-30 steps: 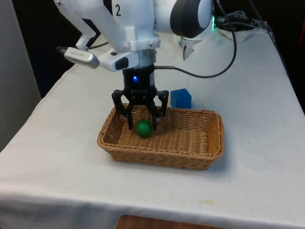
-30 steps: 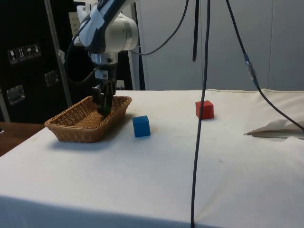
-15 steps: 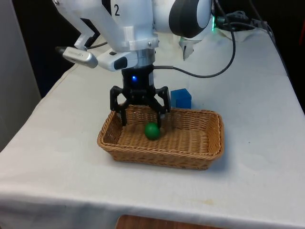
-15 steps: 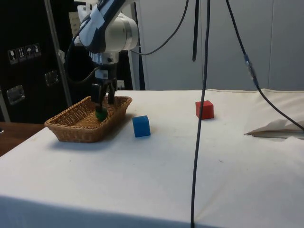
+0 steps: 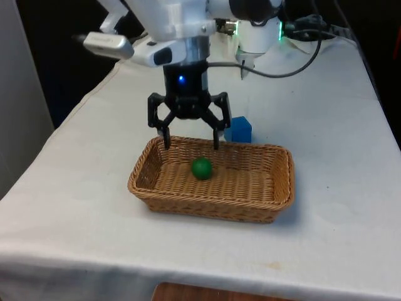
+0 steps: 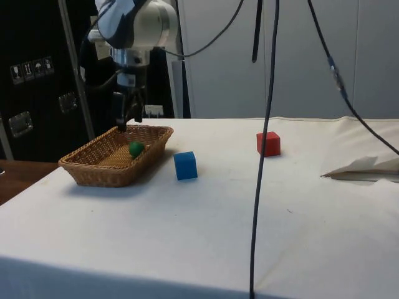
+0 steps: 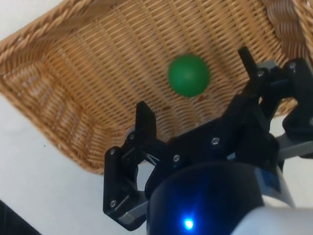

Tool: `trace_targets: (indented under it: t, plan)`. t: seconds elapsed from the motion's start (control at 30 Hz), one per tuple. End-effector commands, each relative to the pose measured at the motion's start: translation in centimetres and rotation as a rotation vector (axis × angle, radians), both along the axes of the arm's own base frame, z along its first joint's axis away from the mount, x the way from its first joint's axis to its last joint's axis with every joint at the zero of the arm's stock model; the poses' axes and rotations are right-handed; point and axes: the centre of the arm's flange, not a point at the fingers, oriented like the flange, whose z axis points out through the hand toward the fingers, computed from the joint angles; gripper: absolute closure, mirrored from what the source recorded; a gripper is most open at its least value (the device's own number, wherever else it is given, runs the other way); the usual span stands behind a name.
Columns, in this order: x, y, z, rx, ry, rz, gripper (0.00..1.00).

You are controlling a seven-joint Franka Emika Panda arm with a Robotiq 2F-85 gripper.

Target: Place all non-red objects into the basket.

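One green ball (image 5: 201, 168) lies loose in the basket (image 5: 276, 188), so the gripper (image 5: 190, 140) hangs above it spread wide and empty, while the blue cube (image 5: 239, 129) waits just behind the basket.

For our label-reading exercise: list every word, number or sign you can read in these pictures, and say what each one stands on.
No text can be read on the basket, green ball, blue cube or red cube.
Small white stickers with pictograms sit on the dark cabinet in the side view: too small to read.
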Motion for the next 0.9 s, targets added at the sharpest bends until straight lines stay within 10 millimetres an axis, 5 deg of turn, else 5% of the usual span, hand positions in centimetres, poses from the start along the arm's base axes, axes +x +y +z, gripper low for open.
trace_targets:
  t: [0.0,0.87]
  plan:
    - [-0.2,0.3,0.7,-0.008,0.005,-0.003,0.0]
    - [-2.1,5.1,9.7,-0.047,0.008,0.094,0.0]
